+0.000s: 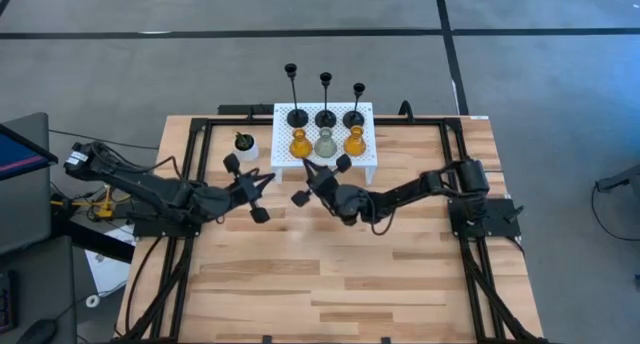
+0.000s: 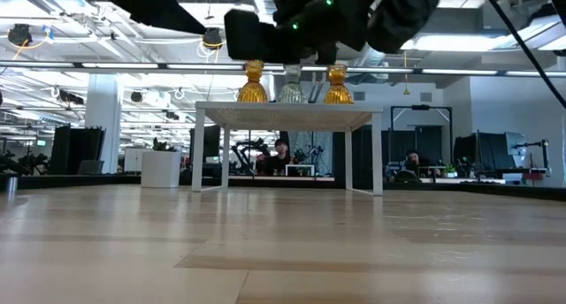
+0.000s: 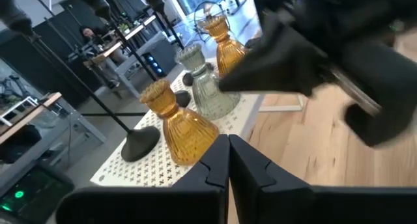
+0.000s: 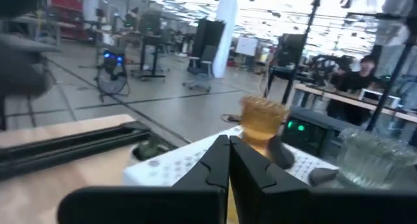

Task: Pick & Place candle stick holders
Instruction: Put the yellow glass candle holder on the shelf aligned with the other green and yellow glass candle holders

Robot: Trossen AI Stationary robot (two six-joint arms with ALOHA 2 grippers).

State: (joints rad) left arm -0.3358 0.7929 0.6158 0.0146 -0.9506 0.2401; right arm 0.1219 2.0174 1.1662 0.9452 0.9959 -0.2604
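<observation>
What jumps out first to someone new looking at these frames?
The white perforated stand at the table's far edge, carrying three thin-stemmed black candle stick holders in its back row and, in front, two amber glass holders flanking a clear-grey glass holder. Then the two dark arms meeting just in front of it: the left gripper and the right gripper, both shut and empty. A small white pot with a green plant stands left of the stand.
</observation>
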